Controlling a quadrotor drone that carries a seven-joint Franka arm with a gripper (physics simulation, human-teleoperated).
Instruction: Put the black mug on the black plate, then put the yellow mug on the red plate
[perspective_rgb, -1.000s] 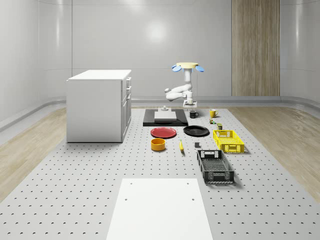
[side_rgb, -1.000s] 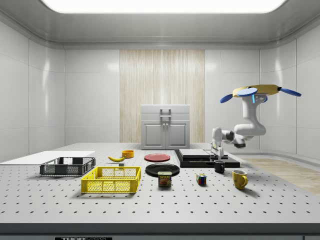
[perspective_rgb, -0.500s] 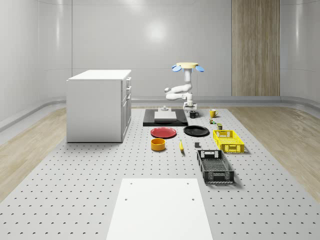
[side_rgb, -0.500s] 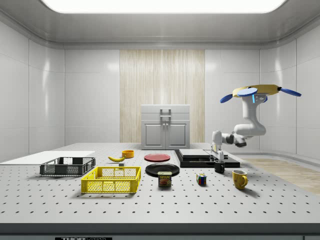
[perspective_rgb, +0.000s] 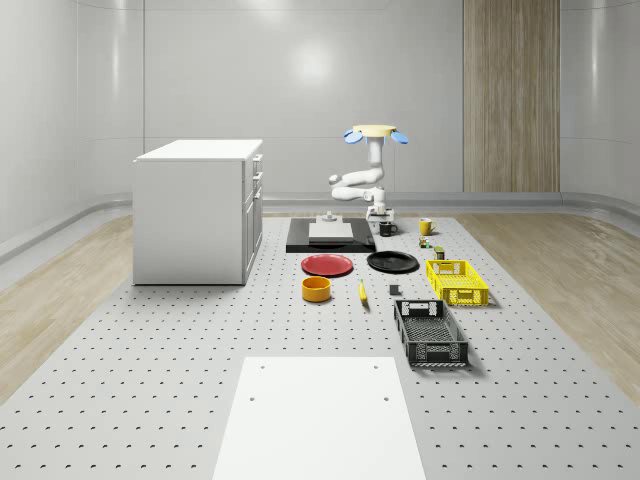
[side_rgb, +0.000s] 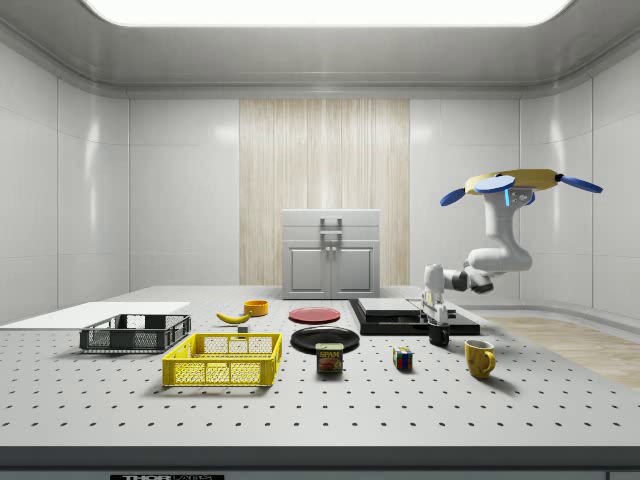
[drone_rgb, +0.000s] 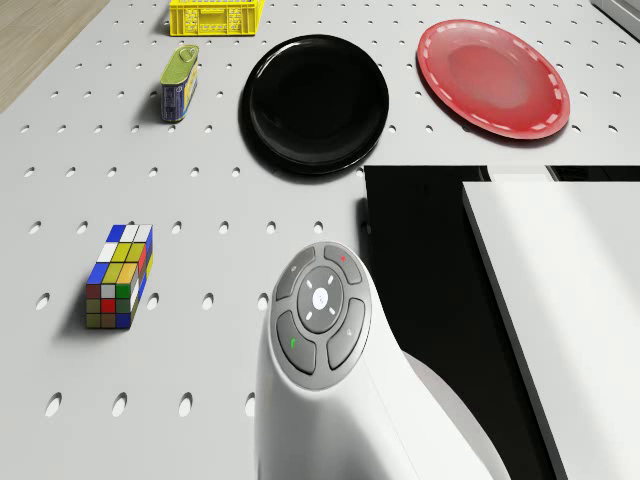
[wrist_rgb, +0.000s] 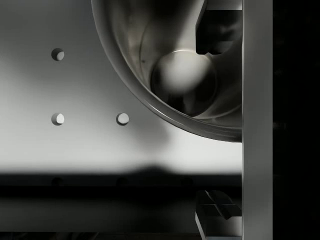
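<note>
1. Your drone (side_rgb: 520, 181) hovers over the table's (perspective_rgb: 150, 380) far end, beside the black slab (perspective_rgb: 330, 238).
2. The black plate (drone_rgb: 315, 102) and red plate (drone_rgb: 492, 77) lie nearby.
3. The gripper (side_rgb: 436, 322) sits down at the black mug (wrist_rgb: 175, 75), one finger (wrist_rgb: 220, 30) inside the rim; I cannot tell its grip.
4. The yellow mug (side_rgb: 479, 357) and puzzle cube (drone_rgb: 120, 275) stand close.

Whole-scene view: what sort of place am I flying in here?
Probably a simulated robotics lab: a perforated bench floor, plain panelled walls, and test props such as the yellow crate and Rubik's cube.
</note>
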